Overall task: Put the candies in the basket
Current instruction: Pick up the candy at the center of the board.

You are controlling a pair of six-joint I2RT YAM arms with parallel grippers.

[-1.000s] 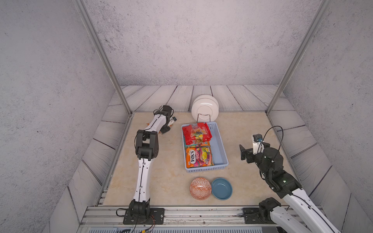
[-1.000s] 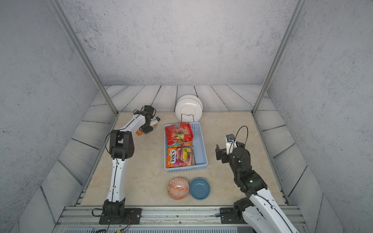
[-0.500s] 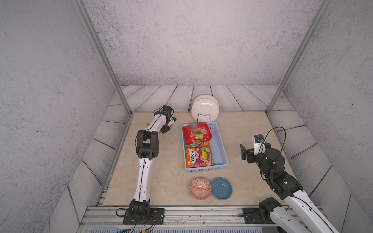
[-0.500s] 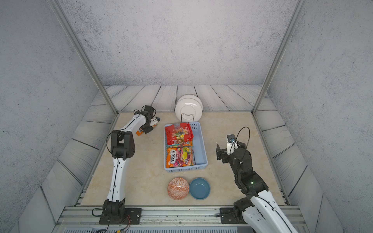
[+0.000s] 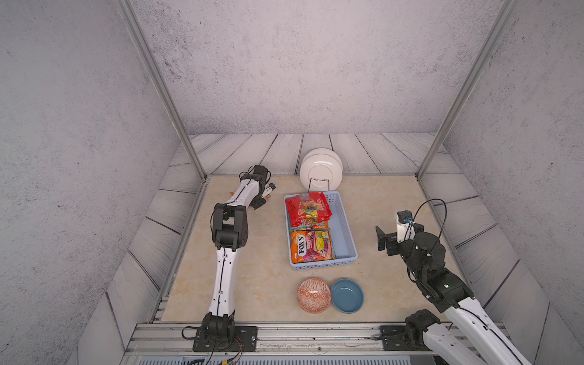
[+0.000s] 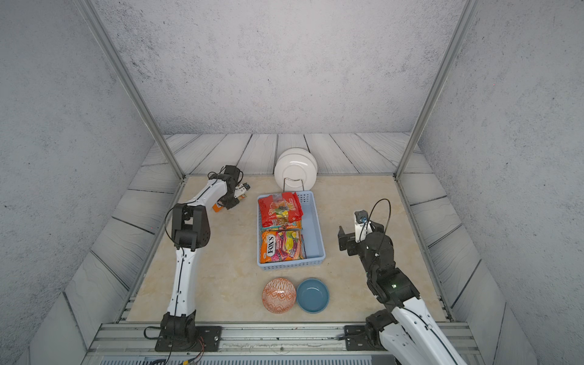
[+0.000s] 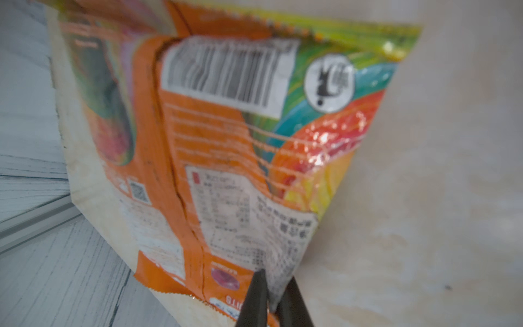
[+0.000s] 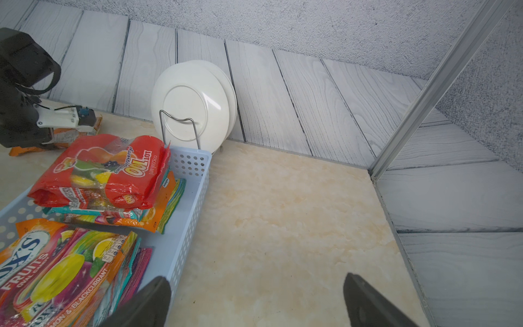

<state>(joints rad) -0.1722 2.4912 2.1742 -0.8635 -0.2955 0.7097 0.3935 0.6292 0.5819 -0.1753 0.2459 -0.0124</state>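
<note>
Left arm: reached out long to the table's [image 5: 252, 284] 10 o'clock corner, wrist tipped down.
Left claw [image 7: 276, 279]: clenched on the edge of an orange bag [image 7: 220, 141], pinching its printed back near a corner.
Orange bag spot: outside the basket [image 5: 344, 221], at its 10 o'clock, near the wall. Mostly hidden under the claw in both top views; lifted or lying, couldn't tell.
Right arm: folded, at the basket's 3 o'clock.
Right claw [image 8: 256, 281]: released, fingers wide, nothing between them.
Basket contents: red bag [image 5: 308, 210] at the 12 o'clock end, stacked on teal and orange bags [image 8: 113, 218]. FOX'S bag [image 5: 311, 246] at the 6 o'clock end, on top of more bags.
Bowls: patterned bowl [image 5: 313, 295] and blue bowl [image 5: 347, 295] side by side at the basket's 6 o'clock.
Plates [image 5: 320, 169]: upright in a wire rack at 12 o'clock.
</note>
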